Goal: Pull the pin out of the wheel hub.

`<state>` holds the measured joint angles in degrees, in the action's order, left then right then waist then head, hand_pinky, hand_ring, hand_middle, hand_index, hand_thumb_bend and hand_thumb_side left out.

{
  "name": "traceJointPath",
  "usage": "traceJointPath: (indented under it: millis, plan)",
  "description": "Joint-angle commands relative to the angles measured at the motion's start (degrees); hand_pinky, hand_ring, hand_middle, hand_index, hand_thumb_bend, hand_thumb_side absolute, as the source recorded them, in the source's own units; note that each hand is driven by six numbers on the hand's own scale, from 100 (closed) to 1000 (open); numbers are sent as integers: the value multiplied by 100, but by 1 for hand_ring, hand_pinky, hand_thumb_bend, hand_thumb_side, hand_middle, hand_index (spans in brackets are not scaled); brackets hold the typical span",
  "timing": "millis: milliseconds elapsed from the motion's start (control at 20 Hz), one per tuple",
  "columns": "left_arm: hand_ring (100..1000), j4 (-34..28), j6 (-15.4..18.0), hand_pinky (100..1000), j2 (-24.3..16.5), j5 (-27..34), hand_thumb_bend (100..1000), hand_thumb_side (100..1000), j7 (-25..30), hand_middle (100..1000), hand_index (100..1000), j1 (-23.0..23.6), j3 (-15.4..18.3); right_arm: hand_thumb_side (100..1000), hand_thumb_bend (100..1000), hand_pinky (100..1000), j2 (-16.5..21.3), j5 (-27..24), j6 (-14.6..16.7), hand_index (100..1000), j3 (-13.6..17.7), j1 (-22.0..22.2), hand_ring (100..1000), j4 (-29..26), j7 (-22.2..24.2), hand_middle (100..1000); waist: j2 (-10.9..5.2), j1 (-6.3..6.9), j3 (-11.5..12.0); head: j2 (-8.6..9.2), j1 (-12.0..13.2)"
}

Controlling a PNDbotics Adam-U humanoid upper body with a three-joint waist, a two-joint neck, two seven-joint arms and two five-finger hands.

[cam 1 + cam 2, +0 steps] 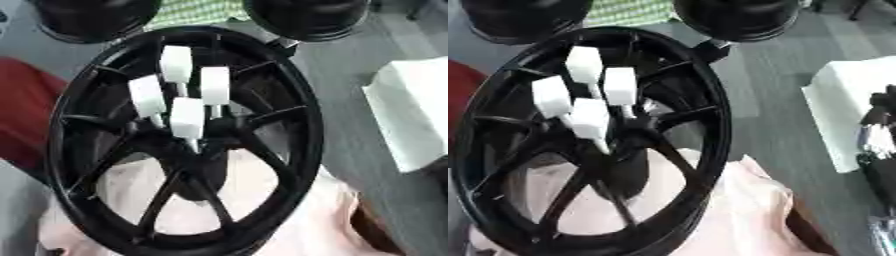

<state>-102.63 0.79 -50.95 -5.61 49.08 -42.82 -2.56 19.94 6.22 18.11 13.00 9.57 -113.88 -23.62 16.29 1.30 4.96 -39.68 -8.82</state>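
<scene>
A black spoked wheel hub (308,125) stands tilted in the middle of the view. Several pins with white block handles stick out of its centre: one at the top (176,64), one to the right (214,85), one to the left (146,95) and the lowest (186,117). Thin metal shafts run from the handles into the hub. My right hand (878,140) shows only at the right edge of the right eye view, black and silver, well apart from the wheel. No hand touches the pins. My left hand is out of sight.
A pink cloth (302,220) lies under the wheel. A white box (416,110) sits to the right on the grey surface. Two black round objects (87,17) (306,17) stand behind the wheel, with a green checked patch (197,12) between them. A red shape (22,110) is at left.
</scene>
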Motion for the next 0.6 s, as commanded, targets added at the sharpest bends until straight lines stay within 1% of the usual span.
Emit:
traceJointPath:
  millis: [50, 600]
  plan:
    - [757, -37, 1, 780, -127, 23, 100, 772, 10, 677, 835, -93, 73, 550, 100, 765, 107, -21, 6, 835, 4, -21, 785, -71, 19, 715, -81, 7, 3, 6, -9]
    - [758, -38, -1, 781, -107, 12, 100, 767, 29, 679, 835, -161, 54, 549, 100, 765, 90, -7, -2, 835, 6, -16, 785, -71, 13, 715, -71, 11, -9, -13, -41]
